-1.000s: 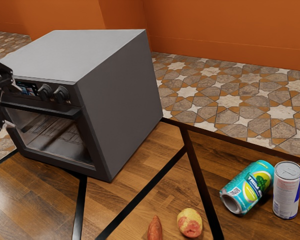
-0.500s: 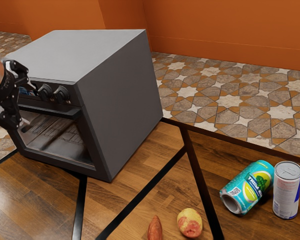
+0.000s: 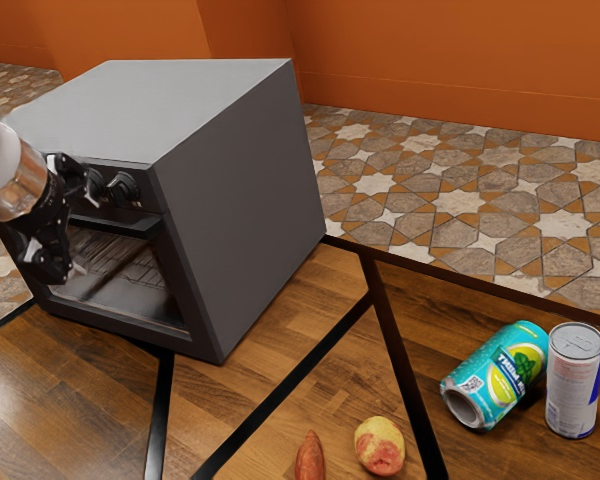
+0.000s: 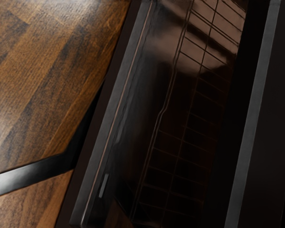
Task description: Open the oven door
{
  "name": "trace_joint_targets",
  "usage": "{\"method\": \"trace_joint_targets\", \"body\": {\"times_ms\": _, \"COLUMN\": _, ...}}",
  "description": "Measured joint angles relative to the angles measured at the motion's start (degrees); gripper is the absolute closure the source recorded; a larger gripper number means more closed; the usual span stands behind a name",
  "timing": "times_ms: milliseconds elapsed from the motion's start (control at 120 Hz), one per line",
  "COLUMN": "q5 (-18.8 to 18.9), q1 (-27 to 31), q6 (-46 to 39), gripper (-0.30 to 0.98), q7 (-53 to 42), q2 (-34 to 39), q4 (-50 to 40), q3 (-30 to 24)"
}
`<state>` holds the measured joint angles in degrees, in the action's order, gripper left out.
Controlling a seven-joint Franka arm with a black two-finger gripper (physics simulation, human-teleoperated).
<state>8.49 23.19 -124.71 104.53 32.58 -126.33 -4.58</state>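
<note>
An orange wall (image 3: pixel 430 60) and a star-patterned floor (image 3: pixel 460 190) lie behind the wooden table (image 3: pixel 270 345), which has black strips set across it.

At the exterior view's left, the gripper (image 3: pixel 87 229) is in front of the oven. Its two fingers stand wide apart, one higher and one lower, with nothing clasped between them. The handle (image 3: pixel 130 226) runs across the top of the oven door (image 3: pixel 130 285), close to the hand; whether either finger touches it cannot be told. The door is on the oven's front, below the knobs (image 3: pixel 124 188), and looks shut, with the rack (image 4: pixel 180 118) visible behind its glass.

The next step is probably to get the fingers around the handle, or hooked behind it, then draw it out and down. The likely trouble is height: with the hand too low, the lower finger could press on the glass, and too high, the upper one could knock a knob. A shallow grip could slip off the bar, and a straight pull without following the door's swing might drag the whole oven (image 3: pixel 245 200) along the table.

Farther out, a potato (image 3: pixel 380 446), a sweet potato (image 3: pixel 310 458), a tipped teal can (image 3: pixel 498 375) and an upright can (image 3: pixel 574 385) sit well apart from the oven — unlikely to be in the way.
</note>
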Motion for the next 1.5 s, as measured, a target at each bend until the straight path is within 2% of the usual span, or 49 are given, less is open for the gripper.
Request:
{"method": "trace_joint_targets", "body": {"times_ms": 575, "q5": 0.21, "q1": 1.62, "q6": -2.72, "gripper": 0.0, "q7": 0.91, "q2": -1.66, "q4": -0.88, "q3": -0.8}}
{"method": "trace_joint_targets", "body": {"times_ms": 742, "q5": -1.09, "q1": 3.22, "q6": -3.22, "gripper": 0.0, "q7": 1.02, "q2": 0.32, "q4": -4.29, "q3": -0.7}}
{"method": "trace_joint_targets", "body": {"times_ms": 933, "q5": -2.92, "q1": 7.53, "q6": -3.4, "gripper": 0.0, "q7": 1.13, "q2": 11.43, "q4": -13.34, "q3": -0.69}}
{"method": "trace_joint_targets", "body": {"times_ms": 1050, "q5": -5.79, "q1": 13.14, "q6": -3.28, "gripper": 0.0, "q7": 1.0, "q2": 20.92, "q4": -19.64, "q3": -0.75}}
{"method": "trace_joint_targets", "body": {"times_ms": 1208, "q5": -8.19, "q1": 15.39, "q6": -0.46, "gripper": 0.0, "q7": 0.48, "q2": 30.09, "q4": -20.3, "q3": -0.94}}
{"method": "trace_joint_targets", "body": {"times_ms": 1300, "q5": -8.62, "q1": 7.77, "q6": 4.64, "gripper": 0.0, "q7": 0.81, "q2": 29.6, "q4": -11.79, "q3": -3.02}}
{"method": "trace_joint_targets", "body": {"times_ms": 1350, "q5": -8.73, "q1": 0.49, "q6": 9.61, "gripper": 0.0, "q7": 1.7, "q2": 27.37, "q4": -2.78, "q3": -5.73}}
{"method": "trace_joint_targets", "body": {"times_ms": 1417, "q5": -8.88, "q1": -8.2, "q6": 16.33, "gripper": 0.0, "q7": 3.1, "q2": 19.62, "q4": 12.88, "q3": -11.96}}
{"method": "trace_joint_targets", "body": {"times_ms": 1467, "q5": -7.14, "q1": -19.86, "q6": 20.28, "gripper": 0.0, "q7": 5.08, "q2": 9.66, "q4": 23.36, "q3": -13.05}}
{"method": "trace_joint_targets", "body": {"times_ms": 1500, "q5": -4.28, "q1": -30.42, "q6": 22.43, "gripper": 0.0, "q7": 6.56, "q2": 2.47, "q4": 28.95, "q3": -9.82}}
